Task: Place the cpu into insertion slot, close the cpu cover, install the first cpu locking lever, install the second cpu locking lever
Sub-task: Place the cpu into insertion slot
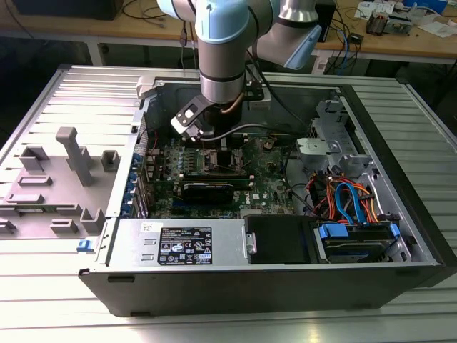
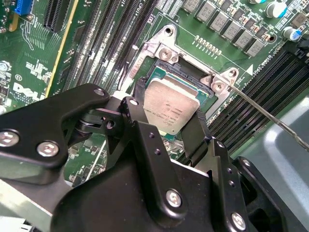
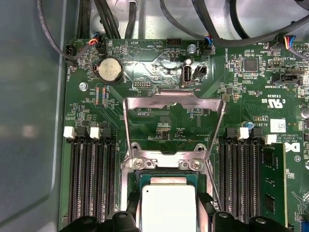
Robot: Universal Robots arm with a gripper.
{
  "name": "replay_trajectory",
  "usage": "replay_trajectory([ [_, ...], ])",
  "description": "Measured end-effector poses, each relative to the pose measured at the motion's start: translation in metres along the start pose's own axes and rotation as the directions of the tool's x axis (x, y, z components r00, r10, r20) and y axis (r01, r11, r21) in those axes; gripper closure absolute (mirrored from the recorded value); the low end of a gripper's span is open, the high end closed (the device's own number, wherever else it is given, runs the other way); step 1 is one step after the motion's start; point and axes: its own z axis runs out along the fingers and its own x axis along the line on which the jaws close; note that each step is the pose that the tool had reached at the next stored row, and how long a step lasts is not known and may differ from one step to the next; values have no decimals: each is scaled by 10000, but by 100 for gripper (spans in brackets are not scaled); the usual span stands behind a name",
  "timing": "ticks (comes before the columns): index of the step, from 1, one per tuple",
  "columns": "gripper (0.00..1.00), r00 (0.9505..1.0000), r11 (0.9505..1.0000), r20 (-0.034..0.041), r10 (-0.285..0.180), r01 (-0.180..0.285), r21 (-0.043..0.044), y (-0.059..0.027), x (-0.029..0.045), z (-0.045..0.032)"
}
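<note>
Gripping the cpu [image 2: 170, 106] by two opposite edges, the tool [image 2: 171, 110] is closed tight on the chip, holding it just over the insertion slot [image 2: 181, 71] in the green motherboard [image 2: 29, 63]. If the chip went down tilted or off-corner, I'd say it could bend the socket contacts. Beyond it, the cpu cover [image 3: 161, 95] stands flipped open. A knock might drop it early.
</note>
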Motion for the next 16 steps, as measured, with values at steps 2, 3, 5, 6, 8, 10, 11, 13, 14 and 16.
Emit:
replay_trajectory([
  [2,46,10000,10000,2,26,-26,1,-1,0,4],
  [3,46,10000,10000,3,26,-26,1,-1,0,5],
  [5,46,10000,10000,2,27,-27,0,-1,0,8],
  [6,46,10000,10000,1,27,-27,0,-1,0,9],
  [8,46,10000,10000,0,27,-27,0,-1,0,10],
  [10,46,10000,10000,1,27,-27,1,-1,0,10],
  [11,46,10000,10000,1,27,-27,0,-1,0,10],
  [13,46,10000,10000,1,27,-27,0,-1,0,11],
  [14,46,10000,10000,0,27,-27,0,-1,0,11],
  [16,46,10000,10000,0,28,-28,0,-1,0,12],
])
